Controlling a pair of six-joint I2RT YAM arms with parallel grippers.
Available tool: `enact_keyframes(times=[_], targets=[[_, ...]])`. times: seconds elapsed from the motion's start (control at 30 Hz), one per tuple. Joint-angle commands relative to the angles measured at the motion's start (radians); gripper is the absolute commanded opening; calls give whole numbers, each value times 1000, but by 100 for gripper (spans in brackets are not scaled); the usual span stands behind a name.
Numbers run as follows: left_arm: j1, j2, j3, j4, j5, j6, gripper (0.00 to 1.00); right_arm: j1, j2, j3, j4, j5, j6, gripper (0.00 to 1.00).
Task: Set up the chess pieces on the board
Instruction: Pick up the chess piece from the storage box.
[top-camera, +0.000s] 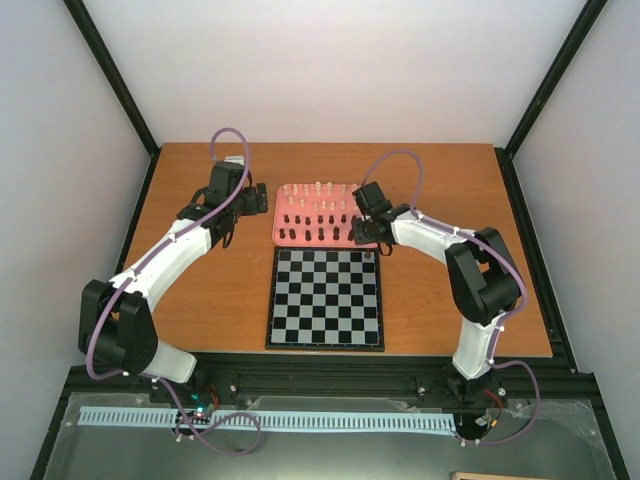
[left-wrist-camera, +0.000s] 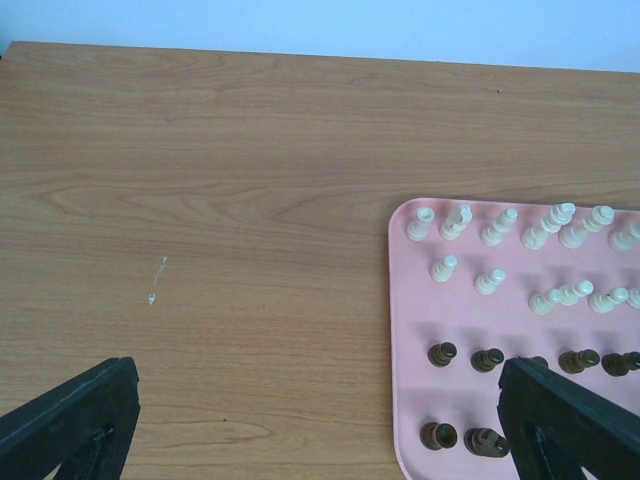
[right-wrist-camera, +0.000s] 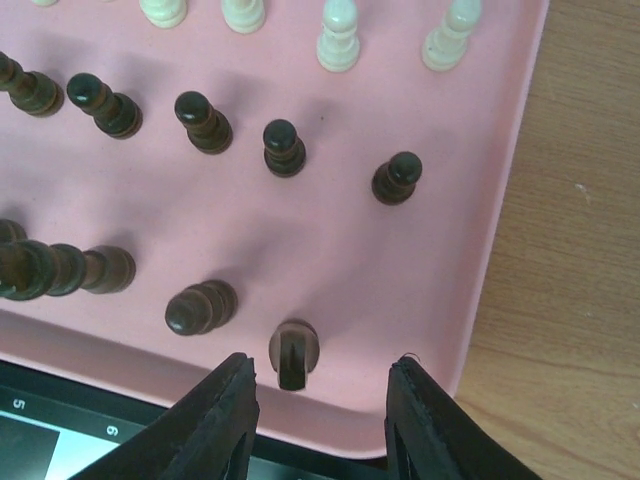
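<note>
Right fingers (right-wrist-camera: 220, 425) open; dark piece (right-wrist-camera: 293, 353) stands between them on pink tray (right-wrist-camera: 500, 200), untouched. Best to centre, grip low, lift straight. Left fingers (left-wrist-camera: 70, 420) open, empty.

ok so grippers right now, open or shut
left gripper: open, empty
right gripper: open, dark piece between its tips, not gripped

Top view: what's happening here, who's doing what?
The chess pieces stand on the pink tray; the board looks nearly bare. The right gripper is open, straddling a dark piece at the tray's near edge. The left gripper hangs open over the table beside the tray's left edge.
</note>
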Motion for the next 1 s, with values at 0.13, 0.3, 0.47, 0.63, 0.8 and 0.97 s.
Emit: enact_keyframes(times=[0.13,0.3,0.47,0.63,0.8,0.97], targets=[[2,-14,21,5,-14,-8,100,-2,61,53,14,-37,-22,37],[2,-11,21,6,-19,-9,100,-3,91,67,12,-38,-18,33],[1,-10,21,5,-20,-8,100,-11,116,80,13,-40,-18,27],[2,-8,21,5,-21,-8,100,-21,133,91,17,-48,-18,19],[2,-10,21,4,-23,-8,100,-26,136,101,16,-46,-16,7],[2,-13,21,3,-23,-7,100,-27,97,105,15,-27,-20,5]])
